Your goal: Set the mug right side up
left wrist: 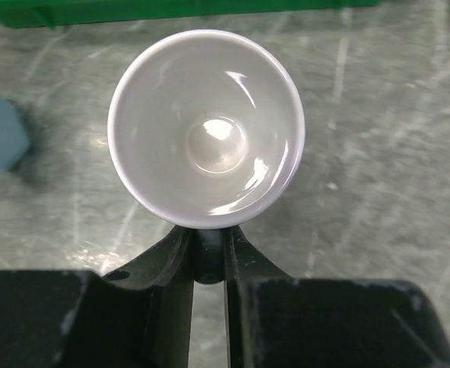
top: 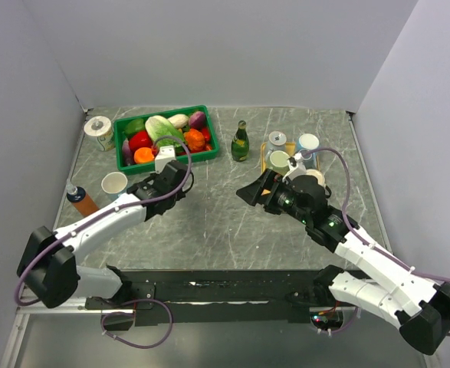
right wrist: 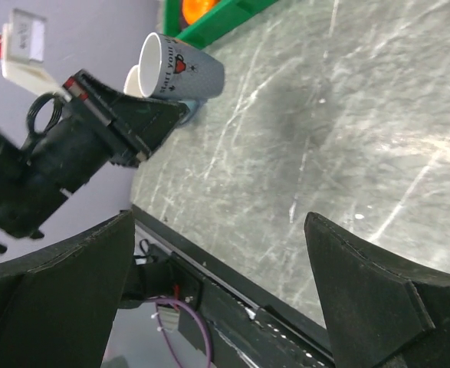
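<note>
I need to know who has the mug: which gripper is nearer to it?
Left. The left gripper is shut on the mug, pinching it by the handle. The right gripper is open and stands well apart, off to the robot's right of it.

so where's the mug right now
The mug is in the left gripper, on the left side, close to the green crate, mouth facing the left wrist camera.

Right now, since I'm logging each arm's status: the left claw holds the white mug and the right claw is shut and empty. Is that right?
Not quite. The right claw is empty but wide open, not shut; the right wrist view shows its fingers spread far apart. The left claw does hold the white mug.
</note>
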You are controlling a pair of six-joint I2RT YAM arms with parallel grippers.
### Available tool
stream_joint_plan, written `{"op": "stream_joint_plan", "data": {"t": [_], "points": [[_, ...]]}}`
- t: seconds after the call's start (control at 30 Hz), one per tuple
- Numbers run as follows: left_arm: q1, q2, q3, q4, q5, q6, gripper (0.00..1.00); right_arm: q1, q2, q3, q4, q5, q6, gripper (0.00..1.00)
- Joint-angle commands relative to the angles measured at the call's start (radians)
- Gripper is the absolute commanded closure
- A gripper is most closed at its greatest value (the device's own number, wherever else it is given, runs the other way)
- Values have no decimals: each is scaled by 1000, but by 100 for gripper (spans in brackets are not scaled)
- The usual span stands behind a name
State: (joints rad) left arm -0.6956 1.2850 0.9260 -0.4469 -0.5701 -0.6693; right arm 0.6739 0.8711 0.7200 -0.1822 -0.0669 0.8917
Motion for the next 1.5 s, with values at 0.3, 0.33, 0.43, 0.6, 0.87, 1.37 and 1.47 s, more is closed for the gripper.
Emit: {"op": "stream_joint_plan", "data": {"t": [0.3,0.33,0.43,0.6,0.87,1.37,1.47], "points": [[177,115,-6,44,-14,1,99,-59,-50,29,-40,24,-46,3],[186,123,-9,40,-19,-3,99,-66,-47,26,-36,18,-45,3],[202,143,-26,50,-16,-1,99,-74,-35,16,-17,-10,-39,3],[202,149,-90,117,-51,-10,99,-97,-15,10,9,-69,-45,4],[206,164,-96,123,-88,-19,99,-111,2,19,4,-93,-48,4],[278,263,-56,136,-63,34,99,-131,0,30,-20,-108,-56,4],[281,267,-50,123,-66,19,92,-132,-3,22,-19,-109,-46,4]]}}
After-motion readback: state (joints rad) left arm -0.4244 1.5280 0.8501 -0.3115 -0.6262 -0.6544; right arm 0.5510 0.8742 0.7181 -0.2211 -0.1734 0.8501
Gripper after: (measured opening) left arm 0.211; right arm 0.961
